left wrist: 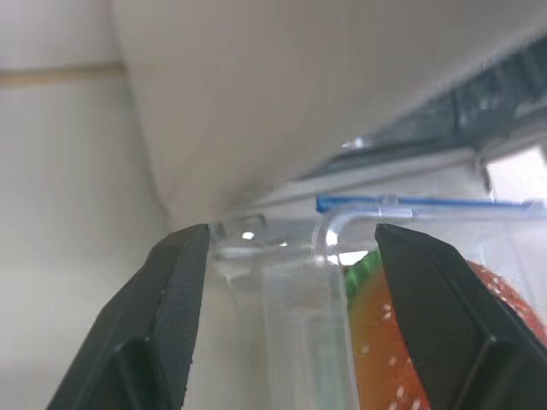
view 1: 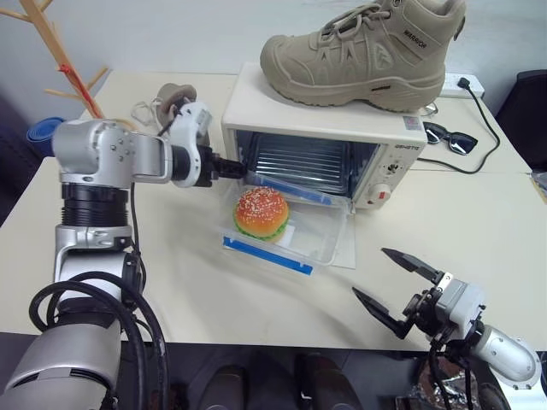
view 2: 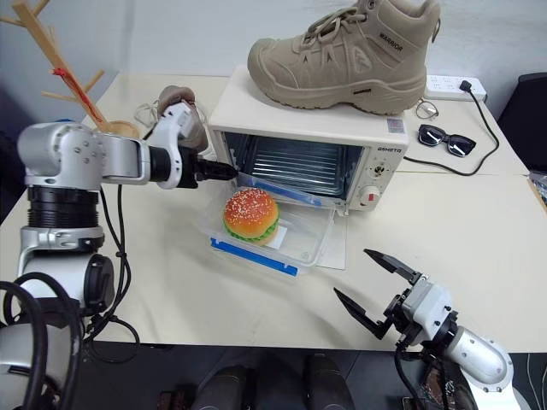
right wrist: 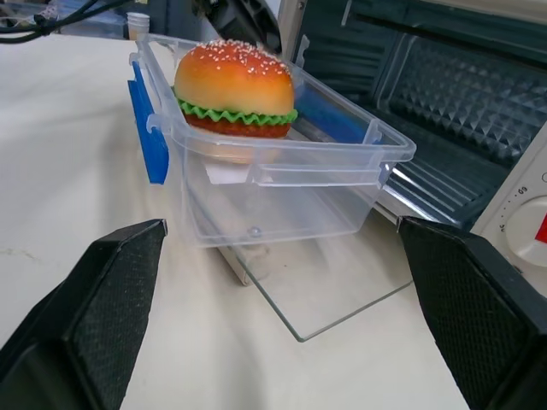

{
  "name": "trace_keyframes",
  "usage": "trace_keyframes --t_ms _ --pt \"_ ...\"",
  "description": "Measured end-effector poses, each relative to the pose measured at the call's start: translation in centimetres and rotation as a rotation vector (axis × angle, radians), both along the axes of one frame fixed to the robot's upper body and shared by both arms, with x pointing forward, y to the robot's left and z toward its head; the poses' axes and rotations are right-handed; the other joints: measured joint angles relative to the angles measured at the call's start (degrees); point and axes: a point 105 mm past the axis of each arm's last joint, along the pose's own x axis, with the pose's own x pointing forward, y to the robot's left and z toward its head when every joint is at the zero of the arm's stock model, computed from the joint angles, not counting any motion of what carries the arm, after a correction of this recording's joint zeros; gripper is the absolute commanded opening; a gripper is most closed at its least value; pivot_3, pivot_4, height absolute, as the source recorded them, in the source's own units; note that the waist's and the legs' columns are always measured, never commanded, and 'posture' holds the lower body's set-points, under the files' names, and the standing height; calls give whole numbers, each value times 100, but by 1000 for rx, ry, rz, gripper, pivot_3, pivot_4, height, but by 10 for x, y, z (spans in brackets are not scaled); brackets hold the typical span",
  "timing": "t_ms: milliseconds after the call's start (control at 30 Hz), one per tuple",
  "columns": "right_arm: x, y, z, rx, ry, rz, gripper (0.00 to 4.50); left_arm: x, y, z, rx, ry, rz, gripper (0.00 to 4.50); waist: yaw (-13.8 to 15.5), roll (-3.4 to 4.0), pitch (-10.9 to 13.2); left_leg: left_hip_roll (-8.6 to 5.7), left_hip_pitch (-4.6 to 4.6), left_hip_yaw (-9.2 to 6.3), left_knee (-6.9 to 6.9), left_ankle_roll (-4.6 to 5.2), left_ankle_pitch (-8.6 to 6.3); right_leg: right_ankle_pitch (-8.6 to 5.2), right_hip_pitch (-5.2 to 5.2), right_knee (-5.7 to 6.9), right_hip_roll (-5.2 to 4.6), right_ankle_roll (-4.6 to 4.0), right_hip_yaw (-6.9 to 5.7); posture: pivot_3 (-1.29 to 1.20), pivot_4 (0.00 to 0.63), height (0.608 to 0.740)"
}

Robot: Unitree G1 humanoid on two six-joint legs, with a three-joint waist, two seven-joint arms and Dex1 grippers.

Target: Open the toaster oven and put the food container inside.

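Oven [view 1: 389, 141] door already down, burger box [view 1: 299, 231] parked on the glass, half at the mouth. Left gripper [view 1: 242, 168] at its back corner, jaws apart; right gripper [view 1: 389, 286] wide open. Probably needed pushing onto the rack next.

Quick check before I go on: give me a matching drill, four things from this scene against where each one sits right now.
Things:
1. boot
2. food container
3. sunglasses
4. left gripper

Places:
A. on the lowered glass door
B. at the container's rear left corner, fingers apart
C. on top of the toaster oven
D. on the table, right of the oven

Pairs: 1-C, 2-A, 3-D, 4-B
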Motion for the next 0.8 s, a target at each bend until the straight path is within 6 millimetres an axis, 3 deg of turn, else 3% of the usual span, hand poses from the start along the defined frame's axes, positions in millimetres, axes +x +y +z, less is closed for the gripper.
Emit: trace_keyframes --t_ms 100,233,300,367,433,500,567,800 --pt "-7 4 2 -5 81 65 3970 -13 24 9 1 -81 -23 2589 13 2 2 4 0 -10 -4 -9 3 -2 1 -4 1 -3 -8 0 150 740" --pt "-18 18 -3 -79 203 174 2621 -44 46 12 87 -309 -233 1354 40 4 1 5 8 -9 -9 -9 3 -7 11 -17 -3 -13 -6 0 150 740" --pt "-20 26 -6 -84 238 204 1908 -57 46 -2 131 -358 -363 700 64 3 0 7 10 -10 -6 -8 2 -9 16 -23 -3 -17 -8 0 150 740" --pt "-18 42 -8 -90 260 260 1287 -72 47 -31 184 -379 -485 145 72 4 0 6 12 -10 -6 2 0 -10 20 -27 -11 -18 -7 0 150 740" --pt "-17 52 -11 -95 284 295 667 -83 42 -56 193 -361 -573 0 98 3 0 5 3 -19 -5 13 -5 -10 19 -32 -15 -18 -11 0 150 740" --pt "-11 63 -11 -112 287 325 15 -91 20 -75 134 -390 -648 0 152 3 0 5 -7 -20 4 61 -32 -7 18 -40 -21 -14 -13 0 150 740" --pt "1 71 -5 -127 247 322 15 -92 -7 -83 68 -436 -683 0 192 3 0 4 -23 -21 29 74 -40 -2 15 -41 -21 -6 -16 0 150 740" --pt "50 69 9 -160 156 185 15 -62 -40 -80 8 -549 -523 0 193 3 0 -3 -34 -16 45 78 -44 7 12 -46 -12 11 -16 0 150 740"
